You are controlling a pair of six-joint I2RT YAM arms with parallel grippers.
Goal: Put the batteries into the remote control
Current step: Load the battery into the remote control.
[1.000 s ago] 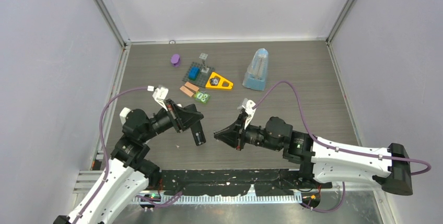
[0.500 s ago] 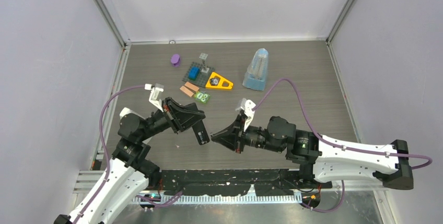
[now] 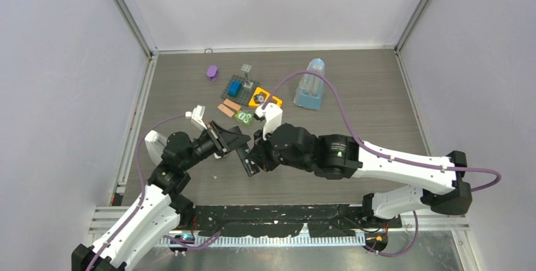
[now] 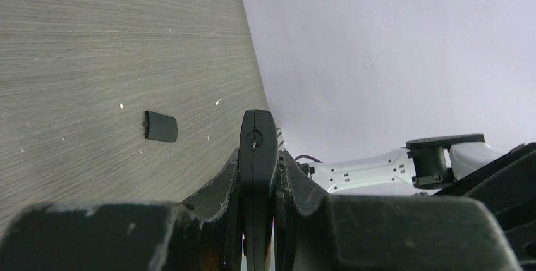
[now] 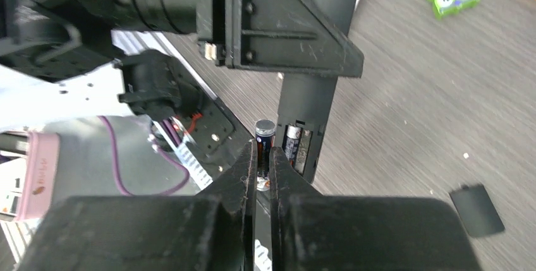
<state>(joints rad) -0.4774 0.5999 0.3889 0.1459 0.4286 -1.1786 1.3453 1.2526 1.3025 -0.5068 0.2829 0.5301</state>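
table [image 3: 379,94]: the work is mid-air over its near edge, left of centre; left gripper [image 4: 258,176] clamped on the remote control [image 5: 310,94], open bay facing the right arm; right gripper [image 5: 264,170] pinched on a battery [image 5: 265,133], its tip just beside the bay; battery cover [image 5: 477,210] lies loose on the table; seated cell [image 5: 292,141] fills one slot; step looks like insertion: line the held battery's axis up with the empty slot, check polarity, lead with the spring end, press flat, then release.
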